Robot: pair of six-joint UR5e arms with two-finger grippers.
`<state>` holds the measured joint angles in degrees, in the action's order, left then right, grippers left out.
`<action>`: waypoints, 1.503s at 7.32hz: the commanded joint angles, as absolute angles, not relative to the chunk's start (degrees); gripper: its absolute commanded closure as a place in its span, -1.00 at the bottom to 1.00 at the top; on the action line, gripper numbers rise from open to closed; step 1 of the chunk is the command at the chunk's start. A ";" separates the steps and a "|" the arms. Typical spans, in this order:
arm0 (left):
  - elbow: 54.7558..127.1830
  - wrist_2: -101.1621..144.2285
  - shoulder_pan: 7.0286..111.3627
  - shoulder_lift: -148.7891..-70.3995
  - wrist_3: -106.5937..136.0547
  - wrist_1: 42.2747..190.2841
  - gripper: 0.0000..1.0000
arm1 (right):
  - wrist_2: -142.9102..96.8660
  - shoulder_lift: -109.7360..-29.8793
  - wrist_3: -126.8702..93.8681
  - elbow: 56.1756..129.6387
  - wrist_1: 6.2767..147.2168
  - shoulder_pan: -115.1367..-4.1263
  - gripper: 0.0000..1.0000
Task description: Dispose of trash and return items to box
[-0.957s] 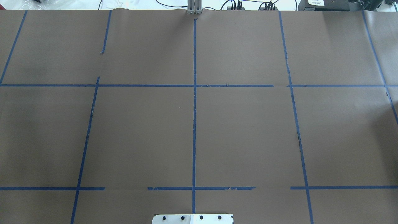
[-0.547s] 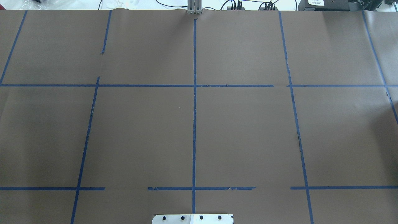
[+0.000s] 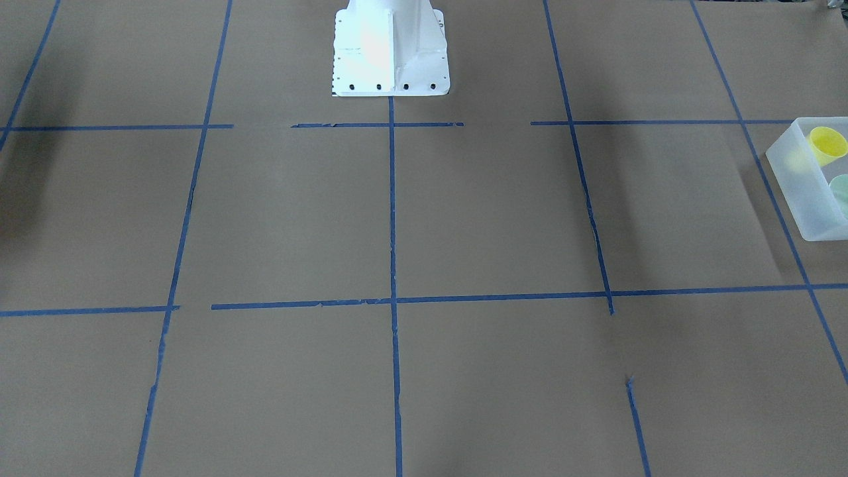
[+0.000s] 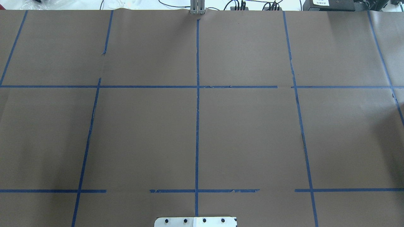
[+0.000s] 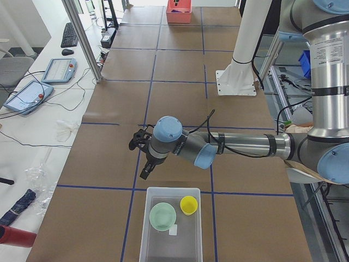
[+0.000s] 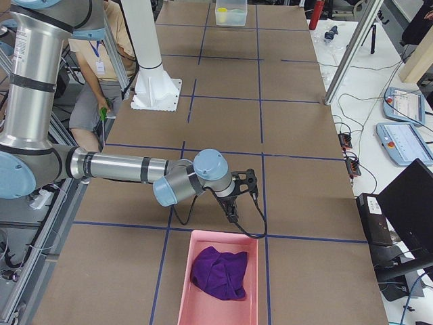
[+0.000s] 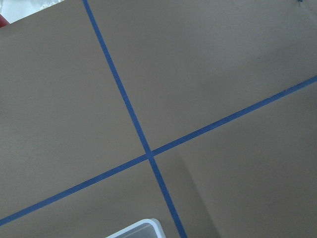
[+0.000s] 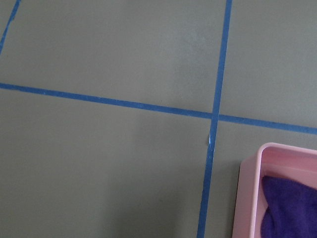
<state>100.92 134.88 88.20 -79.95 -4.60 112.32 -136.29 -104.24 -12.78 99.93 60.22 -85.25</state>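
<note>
Well, my left hand (image 5: 145,173): grip unreadable; box (image 5: 182,248) with cup (image 5: 188,204), bowl (image 5: 163,216) just beside.
My right hand (image 6: 233,217): grip unreadable.

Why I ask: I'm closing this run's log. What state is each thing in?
Clear bin: uncovered, two items inside.
Yellow cup: inside the clear bin.
Green bowl: inside the clear bin, open side up.
Pink bin: uncovered, one item inside.
Purple cloth: crumpled in the pink bin.
Left gripper: hanging beside the clear bin; open or shut cannot be told.
Right gripper: hanging beside the pink bin; open or shut cannot be told.
</note>
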 commanded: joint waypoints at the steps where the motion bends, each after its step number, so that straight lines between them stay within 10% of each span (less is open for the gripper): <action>1: 102.12 135.00 88.33 -77.87 -4.48 98.61 -1.00 | -136.23 -105.29 -12.66 101.06 67.70 -83.85 -1.00; 11: 103.18 133.42 89.30 -76.21 -5.10 93.52 -1.00 | -132.63 -106.18 1.84 101.61 75.76 -85.08 -1.00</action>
<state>102.71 133.51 89.25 -76.69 -5.03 93.45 -132.71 -106.34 0.03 102.11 75.78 -85.21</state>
